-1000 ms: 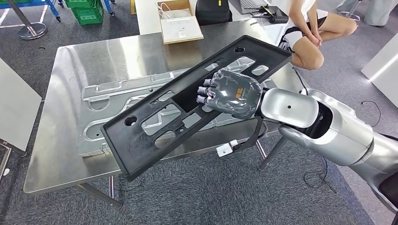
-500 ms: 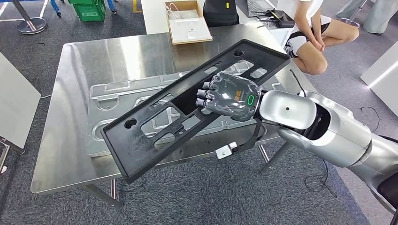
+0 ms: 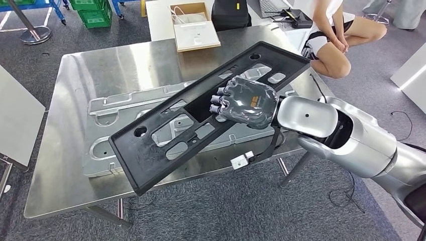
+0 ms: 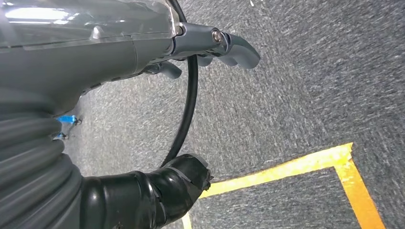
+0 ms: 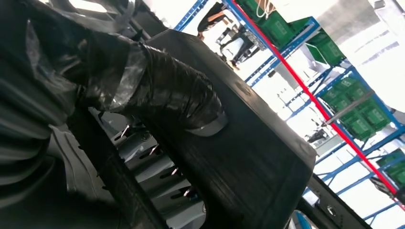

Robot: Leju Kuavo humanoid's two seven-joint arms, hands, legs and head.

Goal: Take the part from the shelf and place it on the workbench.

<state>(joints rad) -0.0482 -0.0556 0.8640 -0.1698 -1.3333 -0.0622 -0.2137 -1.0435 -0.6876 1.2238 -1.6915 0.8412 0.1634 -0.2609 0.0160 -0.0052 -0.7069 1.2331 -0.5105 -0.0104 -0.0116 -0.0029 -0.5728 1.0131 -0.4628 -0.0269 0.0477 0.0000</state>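
Holding the black part over the steel worktop, not yet set down

The right hand point(image 3: 246, 100) grips the long black part point(image 3: 166, 135) through a central cutout, fingers hooked over its edge; the panel's long axis runs diagonally, far end near the worktop's point(image 3: 80, 60) back right corner, near end overhanging the front edge. A silver stamped panel point(image 3: 108, 108) lies beneath. The left hand point(image 4: 210, 43) hangs over carpet, fingers loosely curled, holding nothing

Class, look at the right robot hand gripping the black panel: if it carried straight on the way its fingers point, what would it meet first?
Probably the frame of the black panel held by the right robot hand; depth is unclear.
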